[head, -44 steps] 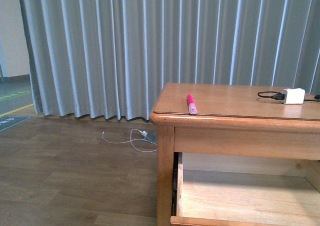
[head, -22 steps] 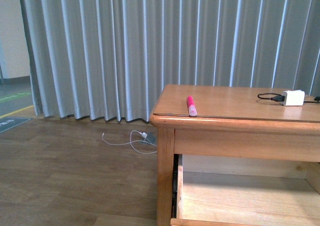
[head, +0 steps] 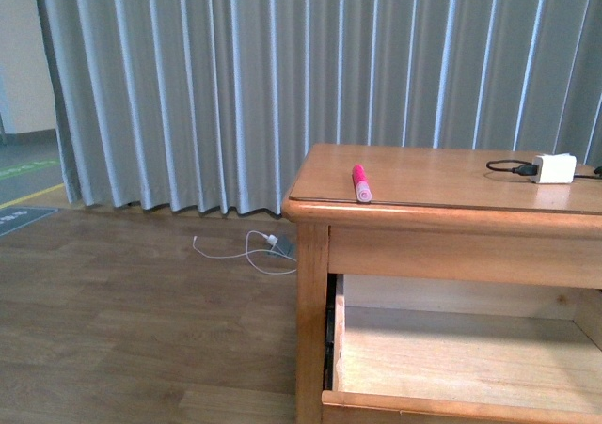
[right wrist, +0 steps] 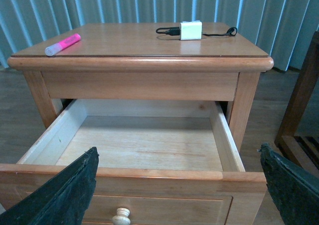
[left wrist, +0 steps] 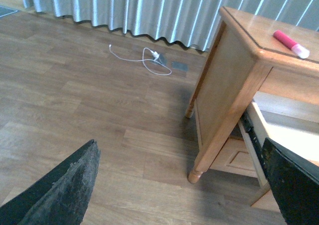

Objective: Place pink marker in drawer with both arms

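The marker [head: 361,184] lies on the worktop [head: 442,175] above the pulled-out drawer [right wrist: 50,137]. Left claw [left wrist: 179,150] and right claw [right wrist: 179,152] both gape wide.

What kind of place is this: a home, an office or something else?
Probably a plain indoor room, perhaps a test space; I cannot be sure. A long grey curtain hangs behind, the floor is wood planks, and a wooden cabinet stands with its drawer open.
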